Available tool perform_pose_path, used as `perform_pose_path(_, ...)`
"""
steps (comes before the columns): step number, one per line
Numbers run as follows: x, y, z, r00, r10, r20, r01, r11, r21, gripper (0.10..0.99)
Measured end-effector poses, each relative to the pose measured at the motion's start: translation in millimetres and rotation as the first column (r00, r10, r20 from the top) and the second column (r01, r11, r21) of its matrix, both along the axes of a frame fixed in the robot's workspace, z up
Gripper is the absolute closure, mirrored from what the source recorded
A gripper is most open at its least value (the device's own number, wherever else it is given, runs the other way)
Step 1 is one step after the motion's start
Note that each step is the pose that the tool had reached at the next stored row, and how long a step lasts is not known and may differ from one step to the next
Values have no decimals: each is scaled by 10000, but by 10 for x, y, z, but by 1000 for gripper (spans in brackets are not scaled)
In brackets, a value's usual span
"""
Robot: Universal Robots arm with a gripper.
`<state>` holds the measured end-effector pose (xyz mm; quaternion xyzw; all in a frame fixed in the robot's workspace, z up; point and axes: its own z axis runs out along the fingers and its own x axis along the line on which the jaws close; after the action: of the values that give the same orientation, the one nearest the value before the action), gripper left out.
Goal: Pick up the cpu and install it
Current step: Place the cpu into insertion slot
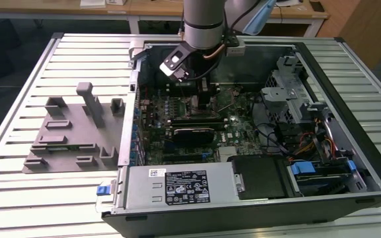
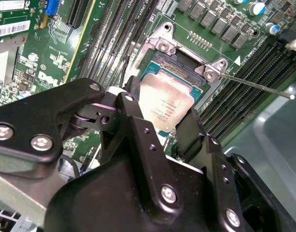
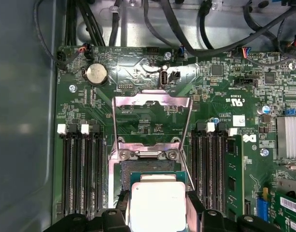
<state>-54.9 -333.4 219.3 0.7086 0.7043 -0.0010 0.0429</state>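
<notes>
Two black jaws are closed on the cpu (image 2: 169, 104), pinching it by opposite edges, metal lid up. We place it directly over the open socket (image 3: 148, 169) on the green board (image 3: 138, 77). Whether it touches the socket floor we cannot tell. The hold-down frame (image 3: 152, 121) is swung up and clear, its thin lever (image 2: 254, 86) out to one side. In the exterior view the arm (image 1: 202, 20) reaches down into the open computer case (image 1: 369, 163), which lies on the slatted surface (image 1: 18, 198) beside a grey tray (image 1: 71, 134). Our judgement for this step: hold the cpu level and square to the socket, corner marks matched, straight descent, no sideways push, since the contacts likely bend easily.
</notes>
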Motion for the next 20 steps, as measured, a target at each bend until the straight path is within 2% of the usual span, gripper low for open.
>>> perform_pose_path(6,0,6,-66,10000,1,-1,-1,9999,-113,545)
perform_pose_path(14,5,31,-141,10000,11,-1,-11,9999,-155,545)
perform_pose_path(20,6,77,-179,10000,49,1,-49,9999,-156,545)
